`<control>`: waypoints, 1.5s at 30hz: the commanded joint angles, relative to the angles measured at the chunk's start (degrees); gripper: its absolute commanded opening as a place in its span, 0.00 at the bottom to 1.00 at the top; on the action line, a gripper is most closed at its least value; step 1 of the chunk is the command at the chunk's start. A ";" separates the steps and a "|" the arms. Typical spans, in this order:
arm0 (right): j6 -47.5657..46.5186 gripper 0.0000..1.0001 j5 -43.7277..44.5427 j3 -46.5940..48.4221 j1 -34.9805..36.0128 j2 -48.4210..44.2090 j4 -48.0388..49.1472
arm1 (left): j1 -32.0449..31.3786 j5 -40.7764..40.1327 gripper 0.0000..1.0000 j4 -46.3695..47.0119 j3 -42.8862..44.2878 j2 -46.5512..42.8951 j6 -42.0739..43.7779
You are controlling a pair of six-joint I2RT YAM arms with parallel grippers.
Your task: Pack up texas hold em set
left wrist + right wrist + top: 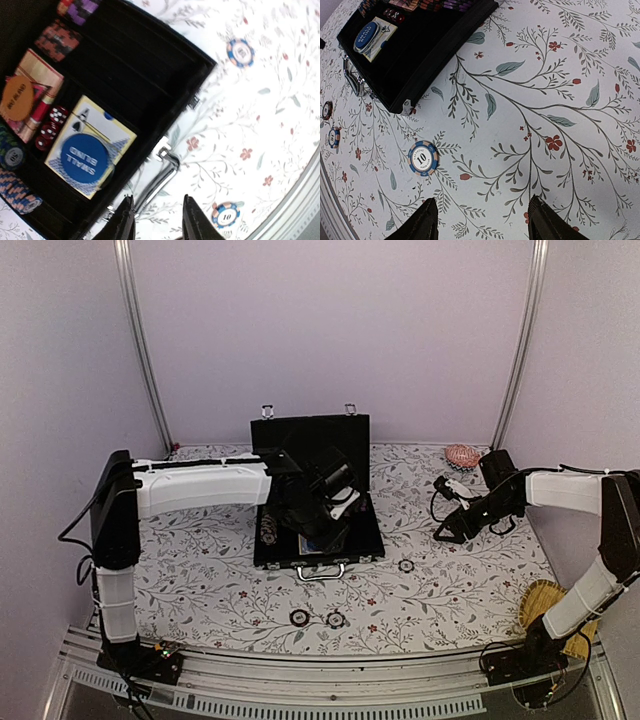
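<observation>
Briefcase: black case point(300, 435) lies open at the middle of the tabletop point(200, 580), lid upright at the far side, silver handle point(322, 572) facing the arm bases.
Case contents: a blue disc point(84, 155) marked SMALL BLIND lies on a card deck point(107, 132). Red dice point(52, 127) sit just beside the deck, and an orange disc point(16, 97) lies beyond them. Rows of chips point(60, 37) fill slots along the edges.
Empty slots: several ribbed slots in the tray hold nothing.
Loose chips: two blue-and-white chips and a black one lie on the cloth outside the case. One point(406, 565) is right of the handle. Two point(299, 617) point(336, 619) lie nearer the front edge, close together.
Left pincer: the pincer point(157, 220) hangs over the case front near the handle. Jaws are partly apart and hold nothing.
Right pincer: the pincer point(482, 220) hovers over bare cloth to the right of the case. Jaws are apart and grip nothing. A chip marked 10 point(423, 158) lies ahead of it and to the side.
Other items: a pink shell-like object point(462, 454) lies at the far right. A woven straw item point(545, 605) lies near the right arm base.
</observation>
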 commanded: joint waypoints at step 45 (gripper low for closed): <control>-0.83 0.63 1.01 1.08 -0.12 1.03 -0.40 | -8.10 3.89 0.54 -0.88 -23.32 -4.62 9.48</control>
